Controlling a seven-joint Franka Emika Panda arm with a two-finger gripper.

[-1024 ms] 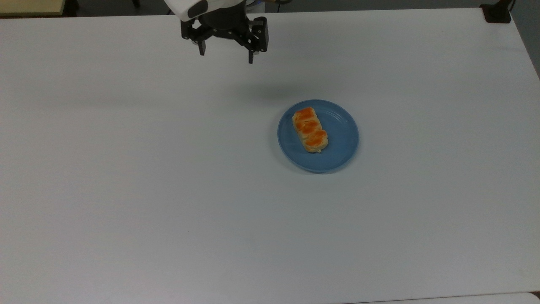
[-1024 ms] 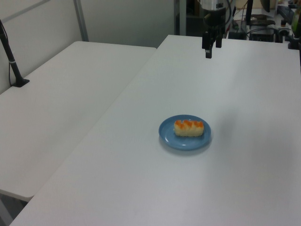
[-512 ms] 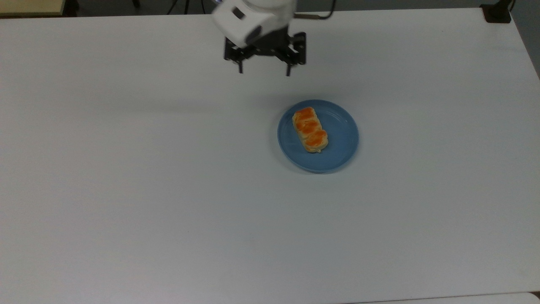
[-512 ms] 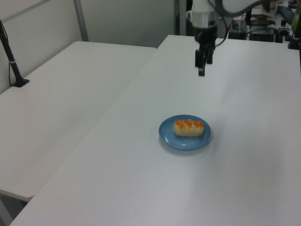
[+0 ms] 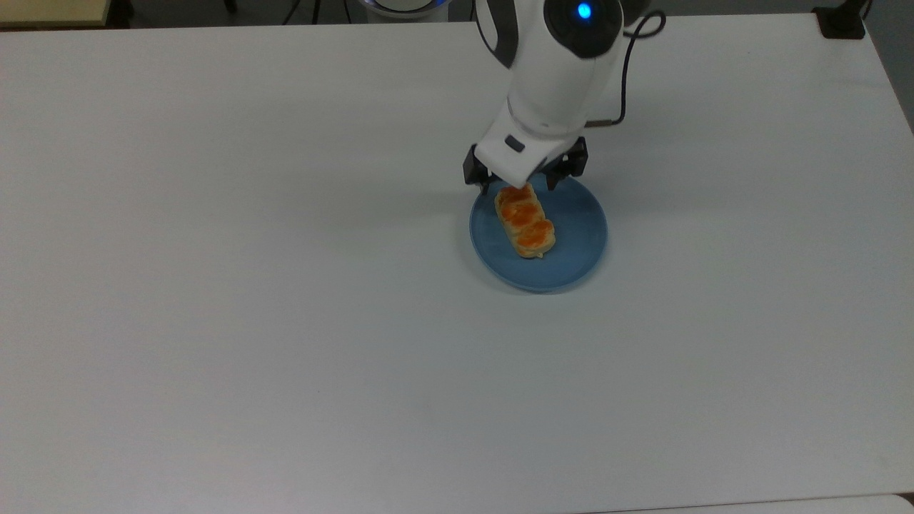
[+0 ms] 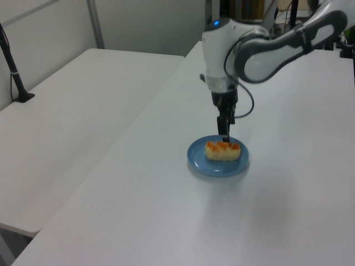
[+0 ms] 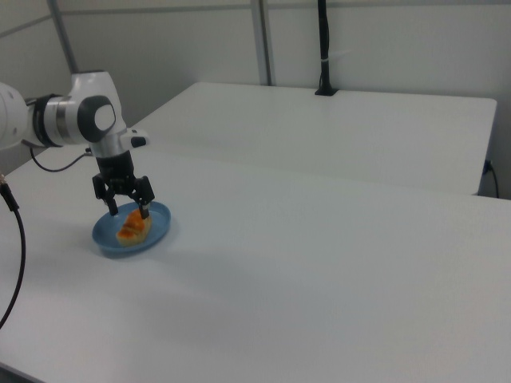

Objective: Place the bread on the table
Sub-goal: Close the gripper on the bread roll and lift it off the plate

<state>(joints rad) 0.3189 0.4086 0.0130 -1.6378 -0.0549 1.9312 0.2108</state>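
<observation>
The bread (image 5: 525,220), a pale bun with three orange-brown lobes, lies on a round blue plate (image 5: 585,239) on the white table (image 5: 285,300). My gripper (image 5: 519,187) hangs open just over the bread's end nearest the top view's top edge, one finger on either side of it. In the left view the gripper (image 6: 226,133) points straight down just above the bread (image 6: 223,151) and the plate (image 6: 198,160). In the right view the gripper (image 7: 129,211) stands with spread fingers over the bread (image 7: 132,230) on the plate (image 7: 160,225). Nothing is held.
A second white table (image 6: 83,105) adjoins at the left view's left, with a black post (image 6: 12,64) on it. A black clamp (image 5: 842,21) sits at the table's corner in the top view's upper right. A black cable (image 7: 14,239) hangs at the right view's left.
The arm has swung from the table's far edge toward the plate and come down, so the open gripper now hangs over the bread's end. Bread and plate have not moved.
</observation>
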